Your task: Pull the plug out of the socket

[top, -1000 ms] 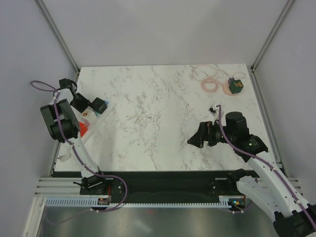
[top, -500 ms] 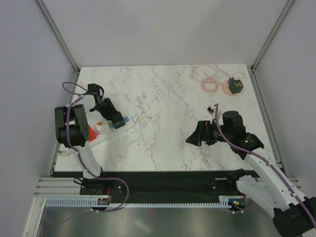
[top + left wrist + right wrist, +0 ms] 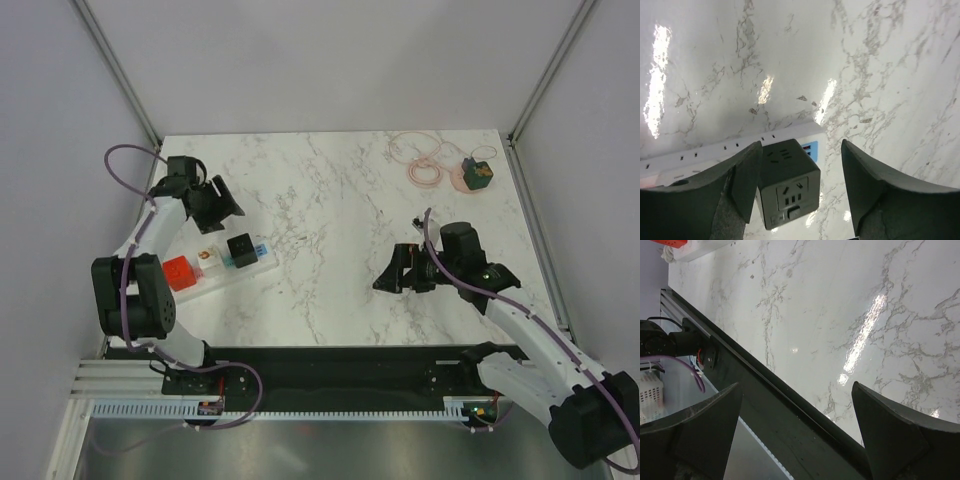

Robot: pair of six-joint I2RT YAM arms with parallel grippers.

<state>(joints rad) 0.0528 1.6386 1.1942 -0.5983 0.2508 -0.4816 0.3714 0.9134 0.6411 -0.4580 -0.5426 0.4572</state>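
The socket [image 3: 715,152] is lying slantwise on the tabletop [image 3: 330,200], with the dark cube plug [image 3: 789,187] sitting on it beside a blue outlet. Just beyond the socket, the left pincer [image 3: 222,206] is hovering, released and gripping nothing. Well to the socket's right, the right pincer [image 3: 392,270] is gaping wide, empty.

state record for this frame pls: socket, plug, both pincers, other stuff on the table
socket: white strip, lying flat at the table's left side
plug: dark cube, seated on the socket beside a blue outlet
red cube: also on the socket, nearer its left end
left pincer: open, above the plug, not gripping it
right pincer: open, empty, over bare marble
far right corner: green cube, coiled pink cord
task: plug not yet pulled
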